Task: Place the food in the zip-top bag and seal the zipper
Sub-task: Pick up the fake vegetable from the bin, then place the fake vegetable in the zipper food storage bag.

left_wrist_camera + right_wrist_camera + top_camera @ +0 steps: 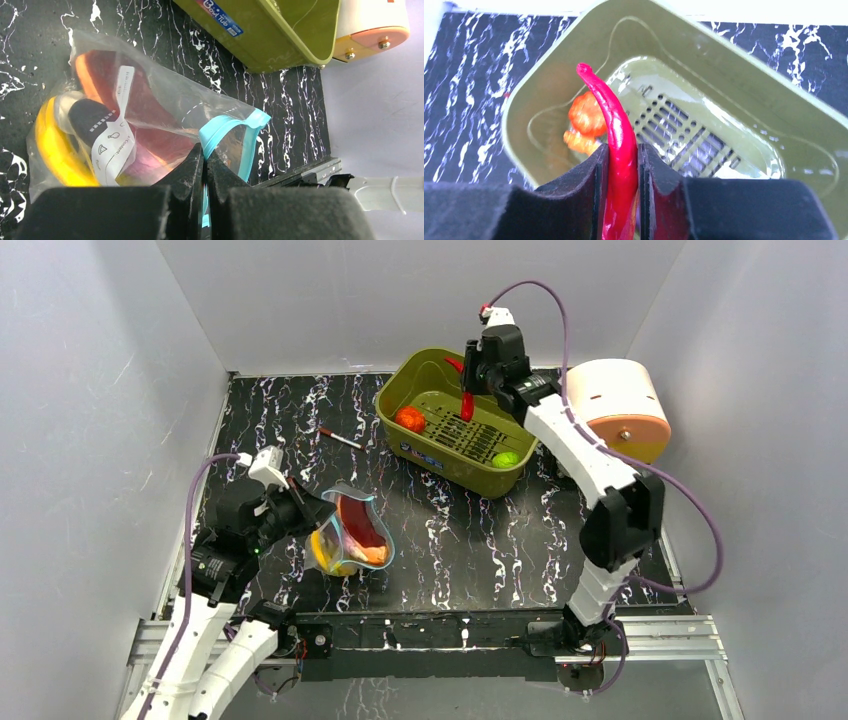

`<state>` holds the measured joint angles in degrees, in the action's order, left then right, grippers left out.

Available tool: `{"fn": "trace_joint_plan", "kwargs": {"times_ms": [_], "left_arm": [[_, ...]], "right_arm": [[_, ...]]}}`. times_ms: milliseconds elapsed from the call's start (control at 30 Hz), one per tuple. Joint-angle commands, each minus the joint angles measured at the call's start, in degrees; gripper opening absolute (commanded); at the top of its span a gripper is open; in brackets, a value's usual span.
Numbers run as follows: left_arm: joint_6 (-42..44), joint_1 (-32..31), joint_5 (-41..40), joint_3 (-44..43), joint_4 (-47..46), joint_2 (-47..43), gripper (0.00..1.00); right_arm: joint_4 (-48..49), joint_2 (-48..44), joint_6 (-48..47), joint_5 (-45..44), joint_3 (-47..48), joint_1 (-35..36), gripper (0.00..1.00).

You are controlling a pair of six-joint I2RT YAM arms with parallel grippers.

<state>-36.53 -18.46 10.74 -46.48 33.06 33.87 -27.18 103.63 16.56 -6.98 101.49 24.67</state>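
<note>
The clear zip-top bag (352,532) stands at the left front with its mouth open, holding a yellow banana (52,145), a large dark-red piece of food with an orange edge and a pink and orange piece. My left gripper (312,512) is shut on its teal zipper strip (227,127). My right gripper (467,400) is shut on the red chili (616,135) and holds it above the olive-green tub (405,390). A red-orange tomato (409,420) and a green fruit (505,459) lie in the tub. The tomato also shows in the right wrist view (586,117).
A thin red-tipped stick (338,437) lies on the black marbled mat left of the tub. A cream and orange drum (620,405) stands at the back right. White walls close in the sides and back.
</note>
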Motion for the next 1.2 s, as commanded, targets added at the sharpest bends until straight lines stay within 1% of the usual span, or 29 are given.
{"fn": "trace_joint_plan", "kwargs": {"times_ms": [0,100,267,367,533,667,867,1167], "left_arm": [[-2.9,0.1,1.6,-2.2,-5.6,1.4,0.00],[-4.3,0.2,4.3,-4.6,-5.3,3.4,0.00],[-6.9,0.2,7.0,-3.2,-7.4,2.4,0.00],[-7.8,0.2,7.6,-2.8,-8.6,2.0,0.00],[-8.3,0.1,7.8,-1.9,-9.5,2.2,0.00],[-8.5,0.1,7.7,-0.3,-10.7,2.0,0.00],[-8.0,0.2,8.1,0.7,-11.7,2.5,0.00],[-7.5,0.2,8.9,1.3,-11.4,2.6,0.00]], "right_arm": [[-5.0,-13.2,-0.1,5.3,-4.1,3.6,0.01],[-7.8,-19.4,2.1,9.2,-7.1,5.3,0.02],[-7.7,-31.5,6.3,12.6,-16.0,9.1,0.03],[-7.8,-36.2,9.0,15.7,-19.8,10.4,0.03],[-8.8,-40.6,11.9,20.0,-24.7,12.5,0.04],[-8.6,-42.0,14.6,22.9,-29.5,15.0,0.05],[-5.7,-41.7,19.2,23.5,-34.3,22.0,0.06],[-4.8,-36.5,22.1,21.8,-32.5,29.5,0.07]]}}
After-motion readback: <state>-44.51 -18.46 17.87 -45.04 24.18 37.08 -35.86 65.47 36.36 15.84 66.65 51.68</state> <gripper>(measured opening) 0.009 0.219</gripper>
